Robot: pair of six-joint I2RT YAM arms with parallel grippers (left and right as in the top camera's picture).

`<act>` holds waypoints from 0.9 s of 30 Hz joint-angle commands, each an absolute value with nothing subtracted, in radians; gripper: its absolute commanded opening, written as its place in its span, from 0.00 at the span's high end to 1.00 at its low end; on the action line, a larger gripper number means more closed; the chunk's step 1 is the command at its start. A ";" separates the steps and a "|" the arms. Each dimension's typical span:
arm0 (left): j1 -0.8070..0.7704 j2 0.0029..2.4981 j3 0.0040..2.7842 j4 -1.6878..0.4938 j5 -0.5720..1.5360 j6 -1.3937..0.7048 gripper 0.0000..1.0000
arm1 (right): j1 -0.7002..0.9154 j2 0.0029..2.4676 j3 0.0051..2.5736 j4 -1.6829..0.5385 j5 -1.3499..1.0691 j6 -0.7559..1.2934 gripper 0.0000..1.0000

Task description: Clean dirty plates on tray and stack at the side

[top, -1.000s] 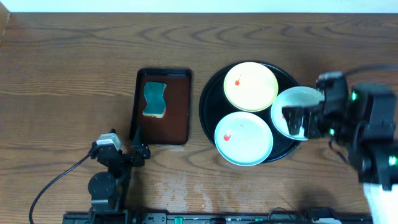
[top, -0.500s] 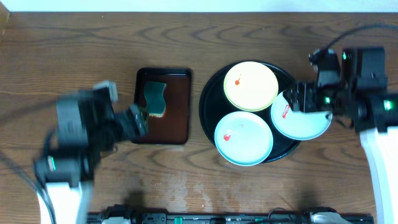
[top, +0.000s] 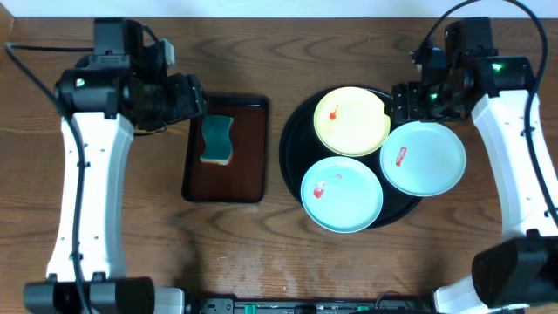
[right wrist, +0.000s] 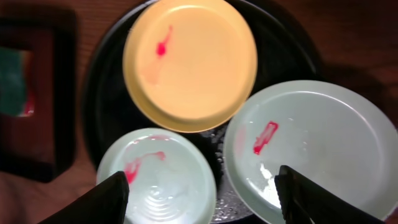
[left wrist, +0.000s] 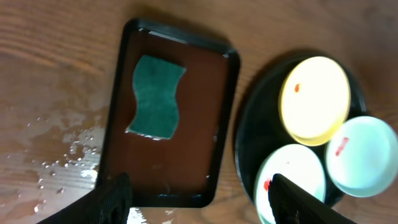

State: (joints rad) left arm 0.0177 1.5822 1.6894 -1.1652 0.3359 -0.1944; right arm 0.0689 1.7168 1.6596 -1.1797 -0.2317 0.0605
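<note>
The round black tray (top: 288,155) holds three plates. The pale yellow plate (top: 351,120) sits at the back with a red smear. A mint-white plate (top: 342,194) sits at the front with a red smear. A second mint-white plate (top: 424,158) with a red smear overhangs the tray's right rim. My right gripper (top: 403,103) hovers open and empty above the tray's back right; in the right wrist view its fingers (right wrist: 202,199) span both mint plates (right wrist: 158,180) (right wrist: 317,155). My left gripper (top: 193,98) is open and empty, high over the brown tray's back left.
A rectangular dark-brown tray (top: 248,166) left of the black tray holds a green sponge (top: 216,139). Water drops lie on the wood to its left in the left wrist view (left wrist: 68,155). Bare tabletop (top: 488,227) lies right of the black tray.
The left arm swung up from the table's front edge to the back left. The right arm moved from over the right mint plate toward the back. The plates stay put.
</note>
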 commanded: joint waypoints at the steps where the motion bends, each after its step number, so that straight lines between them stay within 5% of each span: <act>1: 0.020 1.609 1.692 -1.170 0.295 -0.181 0.28 | 0.079 1.781 1.652 -1.160 -0.189 0.051 0.26; 17: 0.003 1.681 1.688 -1.169 0.294 -0.180 0.32 | 0.088 2.131 1.641 -0.927 -0.121 0.052 0.66; 27: 0.002 1.682 1.688 -1.164 0.278 -0.181 0.35 | 0.086 2.195 1.640 -0.912 -0.032 0.069 0.67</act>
State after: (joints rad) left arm 0.0044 1.6802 1.6894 -1.1633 0.3077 -0.1856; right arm 0.0704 2.1765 1.6417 -0.9154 -0.0727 0.0570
